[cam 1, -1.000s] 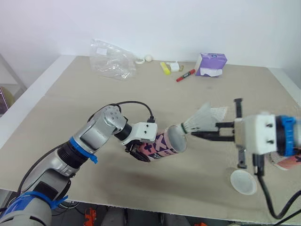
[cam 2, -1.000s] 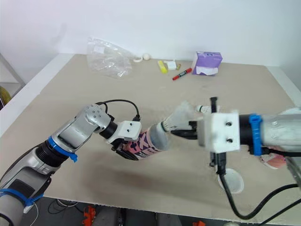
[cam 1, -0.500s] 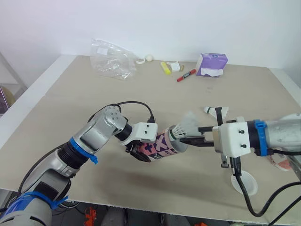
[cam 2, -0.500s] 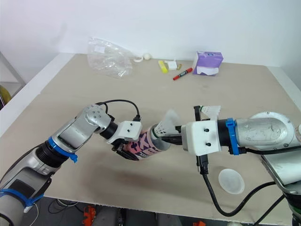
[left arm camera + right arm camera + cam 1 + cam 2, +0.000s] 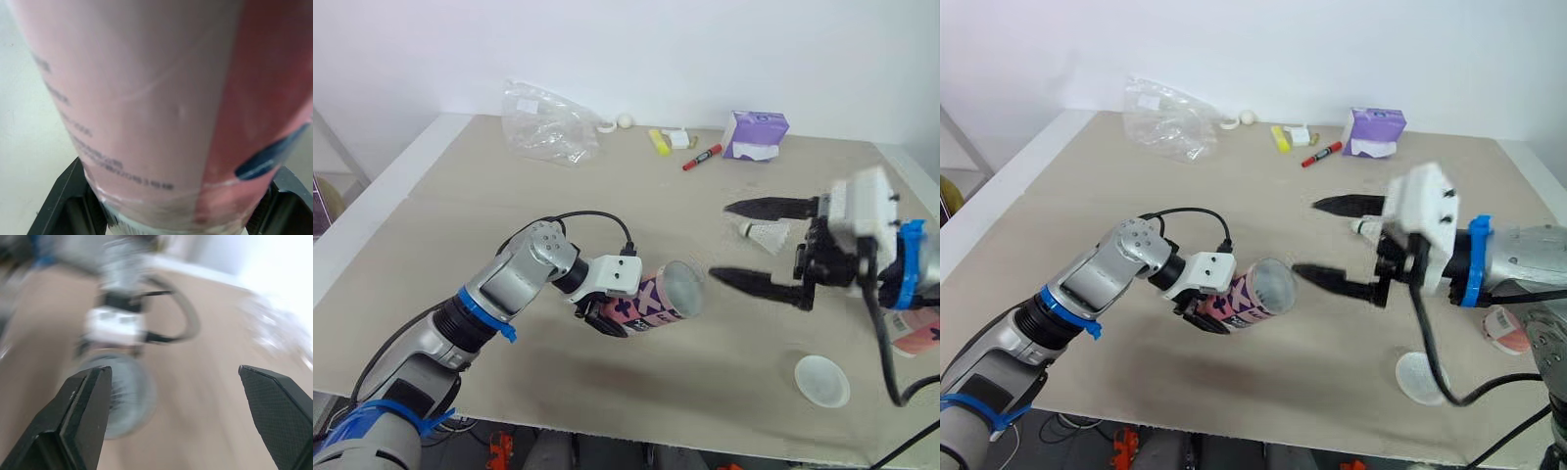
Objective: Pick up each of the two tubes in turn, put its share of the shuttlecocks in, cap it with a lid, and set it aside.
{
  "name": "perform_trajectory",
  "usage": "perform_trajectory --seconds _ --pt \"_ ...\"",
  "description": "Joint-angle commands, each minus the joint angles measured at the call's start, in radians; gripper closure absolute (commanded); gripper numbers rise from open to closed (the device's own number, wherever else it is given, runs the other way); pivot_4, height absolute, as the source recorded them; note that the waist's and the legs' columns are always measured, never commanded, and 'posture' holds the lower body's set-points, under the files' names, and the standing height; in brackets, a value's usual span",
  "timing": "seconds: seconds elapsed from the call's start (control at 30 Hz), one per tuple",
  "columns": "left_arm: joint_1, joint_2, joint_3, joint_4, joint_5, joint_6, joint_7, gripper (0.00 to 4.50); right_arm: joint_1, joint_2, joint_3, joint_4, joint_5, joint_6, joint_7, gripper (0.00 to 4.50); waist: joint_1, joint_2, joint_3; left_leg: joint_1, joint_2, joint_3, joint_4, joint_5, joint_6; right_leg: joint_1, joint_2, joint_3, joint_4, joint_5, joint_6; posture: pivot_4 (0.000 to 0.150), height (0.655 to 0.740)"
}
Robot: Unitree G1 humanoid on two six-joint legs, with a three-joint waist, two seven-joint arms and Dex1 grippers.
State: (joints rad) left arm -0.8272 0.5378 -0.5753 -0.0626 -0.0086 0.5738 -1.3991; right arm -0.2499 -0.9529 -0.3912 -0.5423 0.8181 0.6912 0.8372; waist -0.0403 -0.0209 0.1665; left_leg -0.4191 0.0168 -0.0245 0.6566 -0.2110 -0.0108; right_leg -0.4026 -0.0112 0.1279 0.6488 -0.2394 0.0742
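Tube [image 5: 663, 297] clamped in left pincer [image 5: 607, 319], right pincer [image 5: 720, 241] spread wide near its mouth

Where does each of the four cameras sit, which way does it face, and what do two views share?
Left eye: on the head, facing forward and down over the table; shows the left claw holding the tube and the right claw open.
Right eye: beside it on the head, same scene; both claws show.
Left wrist: on the left wrist, looking along its fingers at the tube's side.
Right wrist: on the right wrist, looking between its fingers at the tube's mouth.
Shared: the two eye views show one scene.
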Motion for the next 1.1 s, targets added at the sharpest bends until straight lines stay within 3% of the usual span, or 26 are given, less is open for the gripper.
perform_trajectory --seconds 0.03,0.3,0.6,1.1 --pt "0.014 0.009 -0.027 0.021 0.024 0.011 0.017 1.66 0.057 0.099 -0.081 0.145 -0.104 0.010 -0.221 0.07 -0.001 0.000 0.000 0.000 -0.001 0.001 0.000 0.000 0.000 0.000 -0.001 0.001 0.000 0.000 0.000 0.150 0.7400" --pt "0.011 0.009 -0.028 0.021 0.026 0.011 0.016 1.66 0.008 0.235 0.024 0.367 -0.323 -0.044 -0.424 0.07 -0.005 0.006 -0.001 0.001 -0.001 0.002 0.000 0.001 0.001 -0.001 -0.001 0.001 0.000 0.001 0.001 0.150 0.7400" --pt "0.021 0.018 -0.027 0.002 0.024 0.023 0.017 1.66 -0.116 0.319 0.134 0.569 -0.419 -0.104 -0.417 0.07 -0.005 0.006 -0.001 0.000 -0.002 0.002 0.000 0.001 0.002 -0.001 -0.001 0.002 0.000 0.001 0.002 0.150 0.7400" --pt "0.031 0.032 -0.023 -0.020 0.018 0.044 0.030 1.66 -0.266 0.398 0.164 0.777 -0.472 -0.167 -0.403 0.07 -0.010 0.007 -0.001 0.000 -0.001 0.001 -0.001 0.001 0.002 -0.001 0.000 0.002 0.000 0.002 0.003 0.150 0.7400"
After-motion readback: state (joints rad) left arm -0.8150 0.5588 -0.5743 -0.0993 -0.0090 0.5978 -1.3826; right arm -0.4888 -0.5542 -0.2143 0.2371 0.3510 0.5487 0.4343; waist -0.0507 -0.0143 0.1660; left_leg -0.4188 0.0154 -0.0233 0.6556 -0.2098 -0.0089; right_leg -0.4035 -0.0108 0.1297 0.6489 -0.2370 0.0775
